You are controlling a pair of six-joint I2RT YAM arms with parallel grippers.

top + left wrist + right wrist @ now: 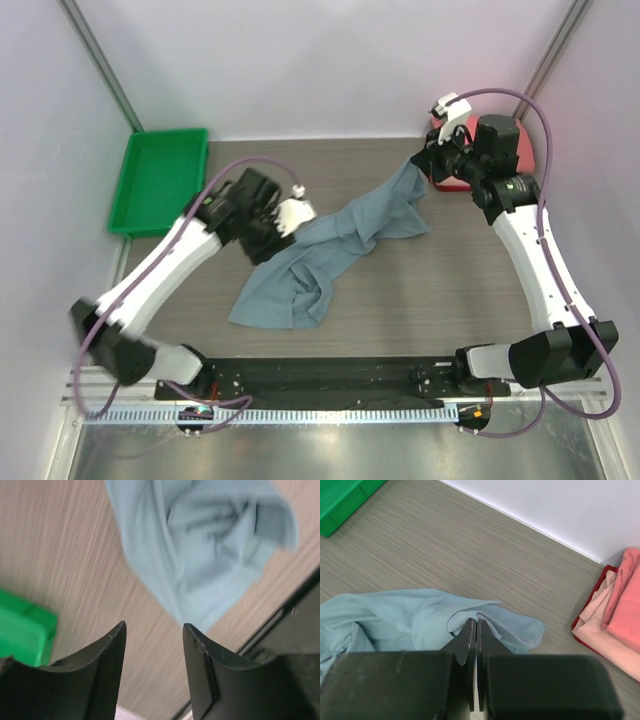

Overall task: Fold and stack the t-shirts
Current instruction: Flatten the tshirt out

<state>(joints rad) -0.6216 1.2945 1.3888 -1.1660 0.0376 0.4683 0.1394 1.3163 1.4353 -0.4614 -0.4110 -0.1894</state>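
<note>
A dusty blue-grey t-shirt [320, 255] lies crumpled and stretched diagonally across the table. My right gripper [424, 166] is shut on a fold at its far right corner, and the wrist view shows the jaws [476, 623] pinching the cloth [395, 620]. My left gripper [268, 245] hovers at the shirt's left edge, open and empty [154, 630], with the shirt [210, 545] ahead of its fingers. Folded coral-red and pink shirts [620, 615] are stacked at the far right, mostly hidden behind my right arm in the top view [452, 184].
A green plastic tray [160, 180] stands at the far left, and also shows in the left wrist view [20, 635] and the right wrist view [340, 500]. White walls close in the back and sides. A black rail [330, 375] runs along the near edge.
</note>
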